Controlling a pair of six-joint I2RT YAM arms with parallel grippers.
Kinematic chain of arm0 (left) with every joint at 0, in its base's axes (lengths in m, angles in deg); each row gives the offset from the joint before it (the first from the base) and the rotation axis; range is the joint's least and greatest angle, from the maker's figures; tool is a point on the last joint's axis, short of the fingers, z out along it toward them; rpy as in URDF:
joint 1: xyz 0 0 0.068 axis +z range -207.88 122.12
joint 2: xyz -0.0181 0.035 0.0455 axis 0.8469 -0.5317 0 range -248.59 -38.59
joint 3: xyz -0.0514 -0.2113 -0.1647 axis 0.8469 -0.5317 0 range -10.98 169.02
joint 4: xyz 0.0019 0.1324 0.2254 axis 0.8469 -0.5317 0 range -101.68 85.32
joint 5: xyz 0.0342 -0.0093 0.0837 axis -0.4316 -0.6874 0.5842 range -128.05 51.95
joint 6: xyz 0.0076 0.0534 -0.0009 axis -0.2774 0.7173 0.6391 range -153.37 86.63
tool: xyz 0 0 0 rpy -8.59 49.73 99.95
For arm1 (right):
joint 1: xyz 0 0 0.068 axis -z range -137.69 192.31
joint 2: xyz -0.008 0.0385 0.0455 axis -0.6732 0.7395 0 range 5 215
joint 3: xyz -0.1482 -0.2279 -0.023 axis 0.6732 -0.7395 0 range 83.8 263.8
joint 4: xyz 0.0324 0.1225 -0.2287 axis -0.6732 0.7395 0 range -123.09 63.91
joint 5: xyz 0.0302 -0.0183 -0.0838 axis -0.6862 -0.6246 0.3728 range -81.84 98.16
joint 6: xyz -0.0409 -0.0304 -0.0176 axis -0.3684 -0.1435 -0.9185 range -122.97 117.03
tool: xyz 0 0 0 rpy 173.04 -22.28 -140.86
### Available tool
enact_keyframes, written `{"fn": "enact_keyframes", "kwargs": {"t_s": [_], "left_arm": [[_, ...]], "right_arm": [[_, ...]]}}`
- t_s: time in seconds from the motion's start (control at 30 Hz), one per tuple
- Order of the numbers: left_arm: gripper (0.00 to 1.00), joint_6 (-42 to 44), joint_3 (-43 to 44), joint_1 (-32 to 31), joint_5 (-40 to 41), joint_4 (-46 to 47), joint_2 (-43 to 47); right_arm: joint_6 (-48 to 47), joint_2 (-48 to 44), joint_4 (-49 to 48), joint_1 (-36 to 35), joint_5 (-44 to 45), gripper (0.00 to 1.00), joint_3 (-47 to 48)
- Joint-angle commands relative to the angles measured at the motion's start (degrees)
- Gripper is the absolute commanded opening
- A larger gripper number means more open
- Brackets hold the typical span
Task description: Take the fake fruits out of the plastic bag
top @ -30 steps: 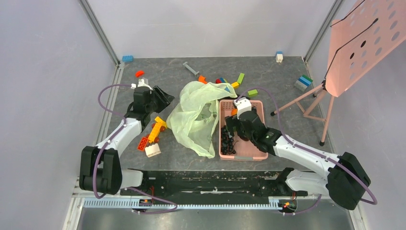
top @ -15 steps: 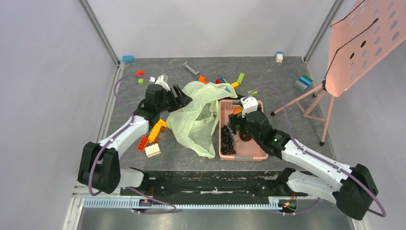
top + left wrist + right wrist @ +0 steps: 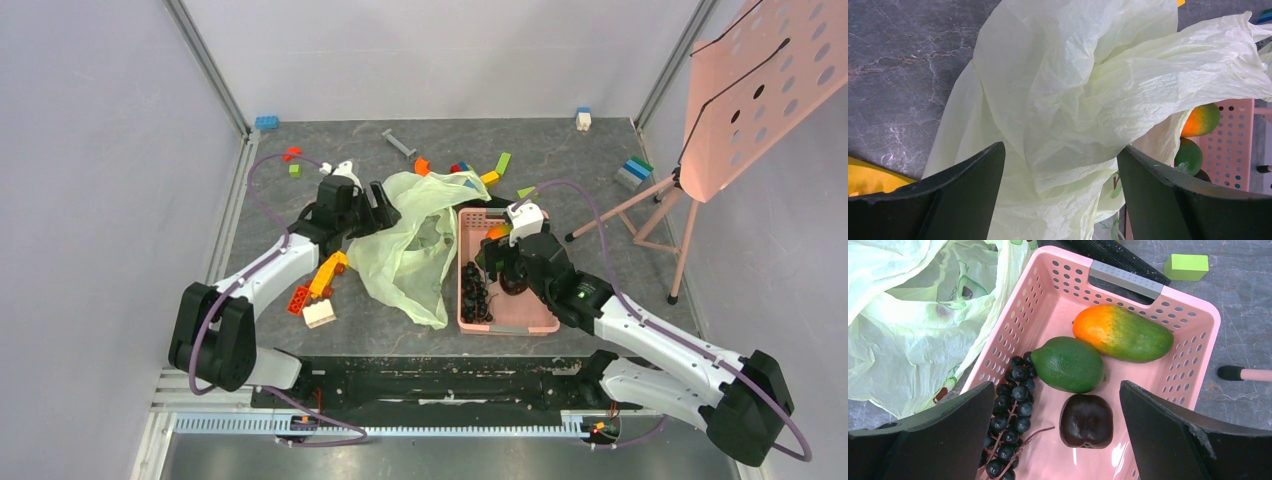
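The pale green plastic bag point(image 3: 410, 245) lies crumpled on the table, left of the pink basket point(image 3: 535, 318). My left gripper point(image 3: 368, 208) is open at the bag's upper left edge, and bag folds point(image 3: 1083, 90) fill the space between its wide jaws point(image 3: 1060, 150). My right gripper point(image 3: 500, 272) hovers open over the basket point(image 3: 1193, 305). Inside it lie the fake fruits: an orange-green mango point(image 3: 1123, 333), a dark green oval fruit point(image 3: 1068, 364), a dark brown round fruit point(image 3: 1086, 421) and blackish grapes point(image 3: 1010, 415). Nothing is held by either gripper point(image 3: 1056, 387).
Yellow, orange, red and white toy blocks point(image 3: 318, 290) lie left of the bag. Several more blocks point(image 3: 480, 170) are scattered behind it. A pink perforated board on a stand point(image 3: 760, 90) rises at the right. A green block point(image 3: 1186, 266) sits beyond the basket.
My left gripper has swung right to the bag's edge and opened wider. My right arm has shifted slightly over the basket, still open.
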Motion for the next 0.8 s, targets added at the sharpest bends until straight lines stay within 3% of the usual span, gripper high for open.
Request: {"fn": "enact_keyframes", "kwargs": {"t_s": [0.0,0.53,0.77], "left_arm": [[0.84,1.03,0.75,-0.20,-1.24,2.15,-1.08],[0.36,-1.52,-0.01,-0.22,-1.79,3.40,3.61],[0.20,-1.64,1.71,-0.25,-2.36,1.60,7.03]], "right_arm": [[0.63,-0.97,-0.74,0.16,-0.37,0.98,1.04],[0.30,-4.74,-0.91,0.16,-0.02,0.98,-0.19],[-0.05,-6.74,-1.13,0.16,0.52,0.98,-0.79]]}}
